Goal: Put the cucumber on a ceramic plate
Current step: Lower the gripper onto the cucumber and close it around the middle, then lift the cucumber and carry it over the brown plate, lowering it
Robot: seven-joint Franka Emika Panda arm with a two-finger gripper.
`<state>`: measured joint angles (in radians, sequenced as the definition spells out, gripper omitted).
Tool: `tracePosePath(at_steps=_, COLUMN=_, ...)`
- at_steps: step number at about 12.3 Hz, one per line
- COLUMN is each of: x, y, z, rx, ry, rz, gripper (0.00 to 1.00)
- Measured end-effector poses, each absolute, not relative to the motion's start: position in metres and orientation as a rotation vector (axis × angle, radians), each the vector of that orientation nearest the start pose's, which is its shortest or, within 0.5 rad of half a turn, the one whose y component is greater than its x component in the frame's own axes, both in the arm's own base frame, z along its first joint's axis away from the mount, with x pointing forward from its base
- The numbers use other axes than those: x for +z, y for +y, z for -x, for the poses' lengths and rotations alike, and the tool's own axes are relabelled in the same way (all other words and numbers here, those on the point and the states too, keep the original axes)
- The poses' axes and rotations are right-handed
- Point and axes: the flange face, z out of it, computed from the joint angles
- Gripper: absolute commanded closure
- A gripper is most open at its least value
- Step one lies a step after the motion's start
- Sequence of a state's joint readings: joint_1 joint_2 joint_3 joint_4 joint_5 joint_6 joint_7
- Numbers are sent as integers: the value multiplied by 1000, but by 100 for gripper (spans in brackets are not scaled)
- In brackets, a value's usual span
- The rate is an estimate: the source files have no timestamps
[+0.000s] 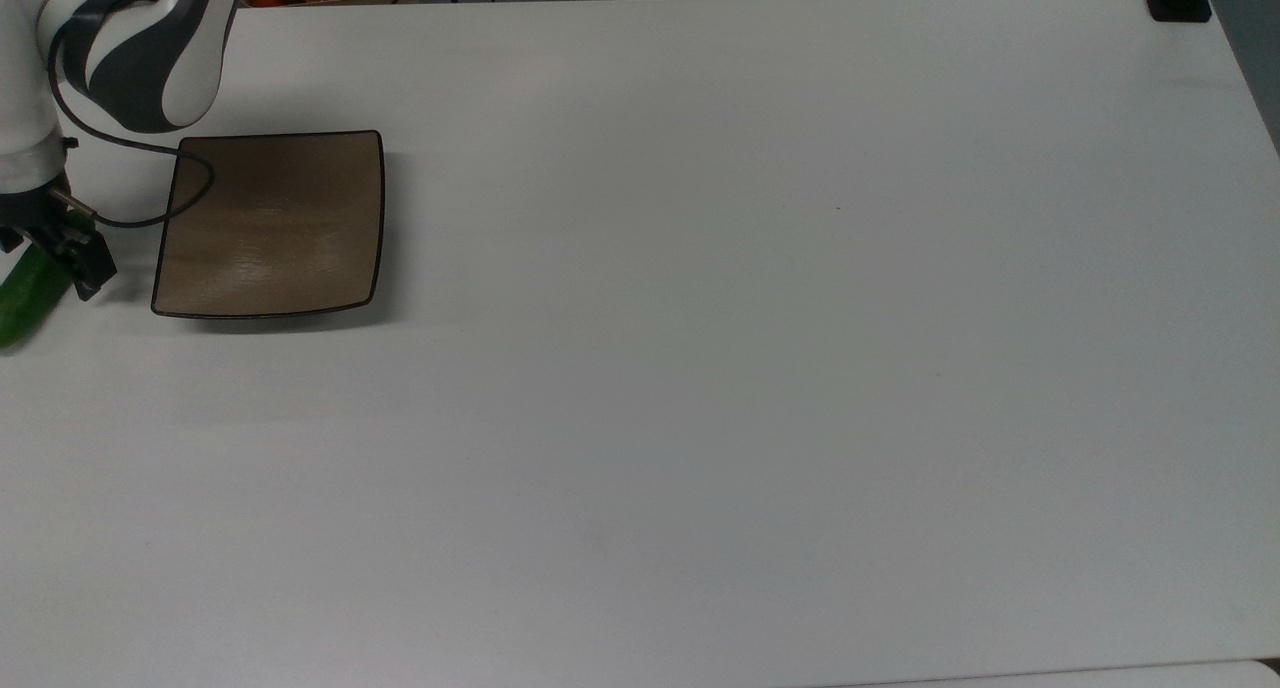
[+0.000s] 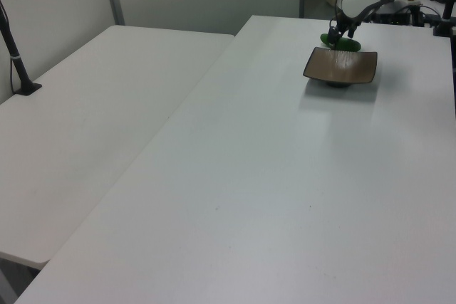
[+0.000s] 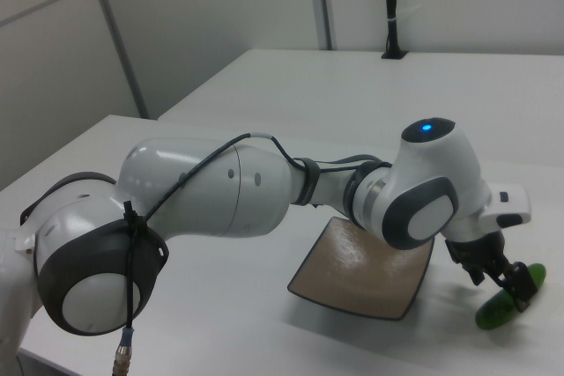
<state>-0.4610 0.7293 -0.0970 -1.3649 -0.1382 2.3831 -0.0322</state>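
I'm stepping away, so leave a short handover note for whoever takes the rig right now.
Gripper: down at the cucumber, fingers on either side of it; a firm grip can't be confirmed.
Cucumber: on the white table, just off the ceramic plate, on the top view's left.
Ceramic plate: empty.
Done: approach to the cucumber.
Left: grasp, lift, carry over the plate, set down, release.
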Motion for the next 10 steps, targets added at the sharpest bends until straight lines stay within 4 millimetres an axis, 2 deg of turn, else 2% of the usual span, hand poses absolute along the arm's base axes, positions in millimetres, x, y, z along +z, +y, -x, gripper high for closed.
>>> tracePosePath(at_steps=1, x=317, y=-389, z=-654, rx=-386, ry=677, rz=3297, gripper=12)
tracePosePath(at_steps=2, x=317, y=-389, z=-654, rx=-386, ry=676, rz=3298, gripper=22)
tracePosePath(at_steps=3, x=317, y=-389, z=-654, rx=-386, ry=677, rz=3298, gripper=44)
tracePosePath(at_steps=4, x=316, y=-389, z=-654, rx=-383, ry=673, rz=3302, gripper=53)
tracePosePath(at_steps=10, x=315, y=-391, z=-653, rx=-378, ry=671, rz=3309, gripper=54)
